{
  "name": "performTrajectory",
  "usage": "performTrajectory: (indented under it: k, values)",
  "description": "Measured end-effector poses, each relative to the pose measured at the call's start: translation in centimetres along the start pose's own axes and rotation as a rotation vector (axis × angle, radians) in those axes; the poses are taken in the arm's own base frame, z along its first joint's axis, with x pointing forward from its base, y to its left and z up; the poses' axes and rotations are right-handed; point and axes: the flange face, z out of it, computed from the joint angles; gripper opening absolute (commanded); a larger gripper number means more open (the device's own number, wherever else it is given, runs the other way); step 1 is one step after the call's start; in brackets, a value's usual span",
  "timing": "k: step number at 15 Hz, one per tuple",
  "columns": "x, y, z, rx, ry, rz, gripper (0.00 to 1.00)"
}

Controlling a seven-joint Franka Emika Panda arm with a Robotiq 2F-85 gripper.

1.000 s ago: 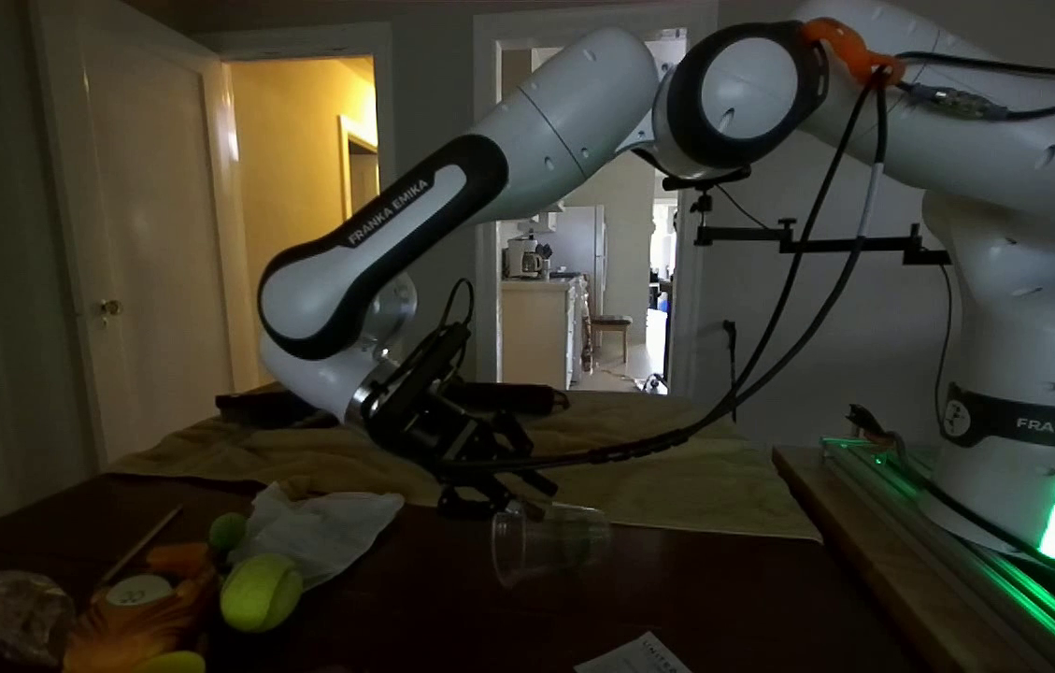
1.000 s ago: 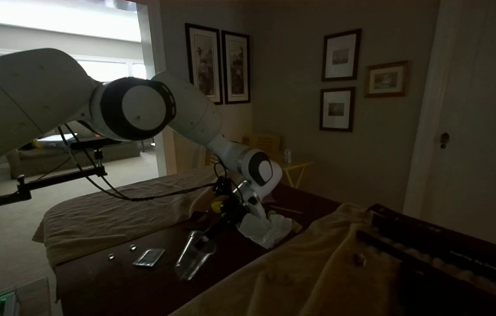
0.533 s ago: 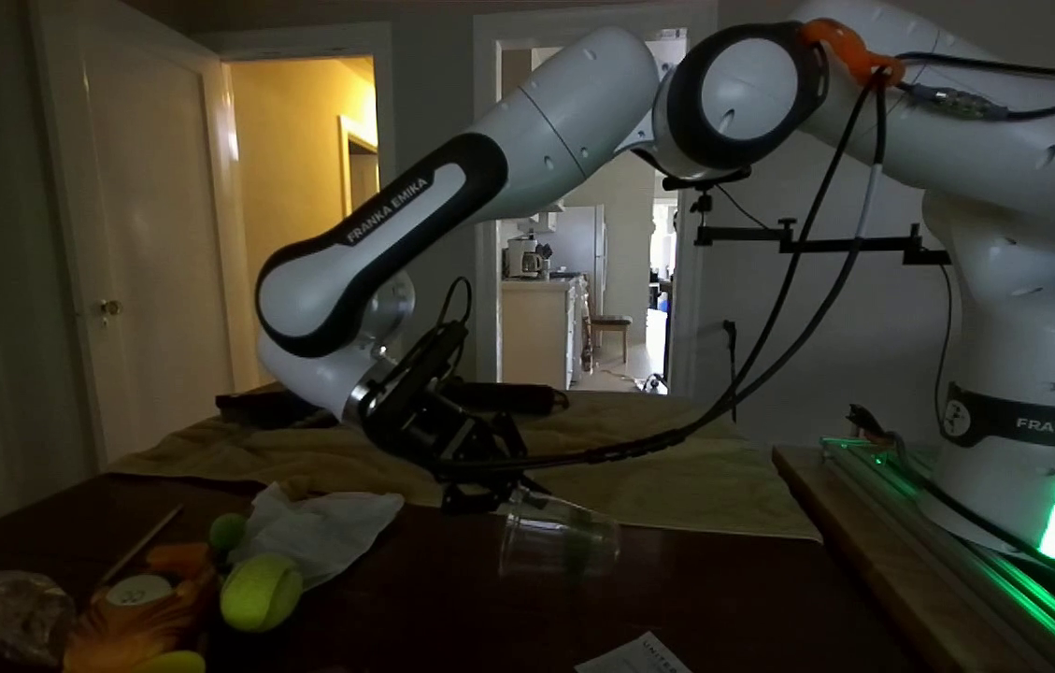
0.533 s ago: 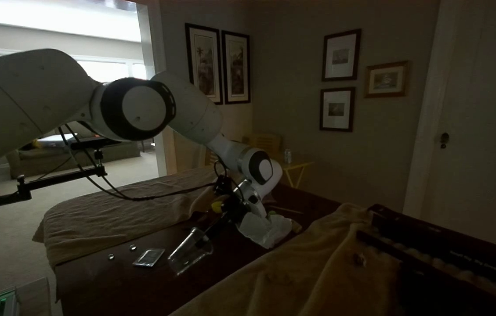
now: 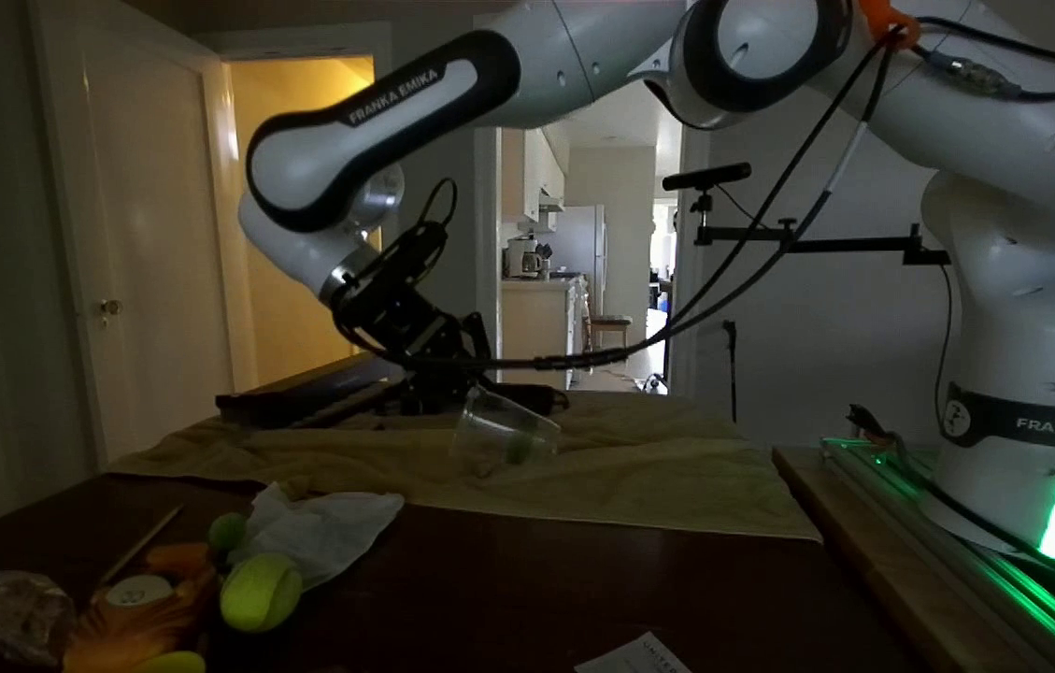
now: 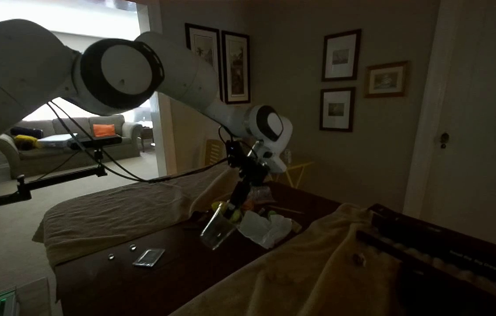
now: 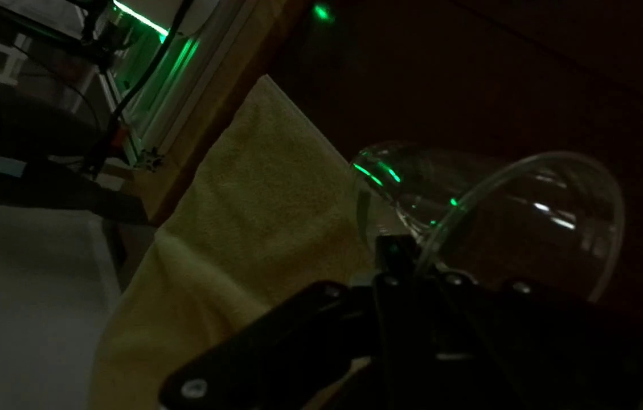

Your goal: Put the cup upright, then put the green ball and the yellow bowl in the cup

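Up above the dark brown table [image 5: 508, 589], we have the black gripper [image 6: 229, 211] pinching the clear plastic cup [image 5: 506, 432] at its mouth end! It's tilted: in an exterior view, mouth to roughly ten o'clock, base to four. At eight o'clock from the cup we spot the yellow-green tennis ball [image 5: 261, 594]; at that ball's eleven, the small green ball [image 5: 227, 531], just beside the crumpled white sheet [image 5: 331, 531].

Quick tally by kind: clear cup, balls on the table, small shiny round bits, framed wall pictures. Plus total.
Clear cup: 1
Balls: 2
Shiny round bits: 2
Framed wall pictures: 5
Total: 10
Not counted: yellow item cut off at the bottom of an exterior view; kind unclear.
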Motion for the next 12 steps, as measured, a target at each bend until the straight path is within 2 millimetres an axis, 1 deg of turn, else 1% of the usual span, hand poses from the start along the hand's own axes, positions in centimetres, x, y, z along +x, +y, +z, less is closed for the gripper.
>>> performTrajectory:
  k: [2, 4, 6, 9, 12]
  values:
    - [-1.2, 2.0, -3.3, 0.053, 0.062, 0.065, 0.01]
    - [-2.5, 2.6, -5.6, 0.11, 0.124, 0.128, 0.01]
    - [-3.4, 2.1, -7.1, 0.169, 0.187, 0.19, 0.01]
    - [-4.3, 0.1, -8.4, 0.275, 0.275, 0.273, 0.01]
    - [-4.8, -1.6, -9.7, 0.39, 0.355, 0.351, 0.01]
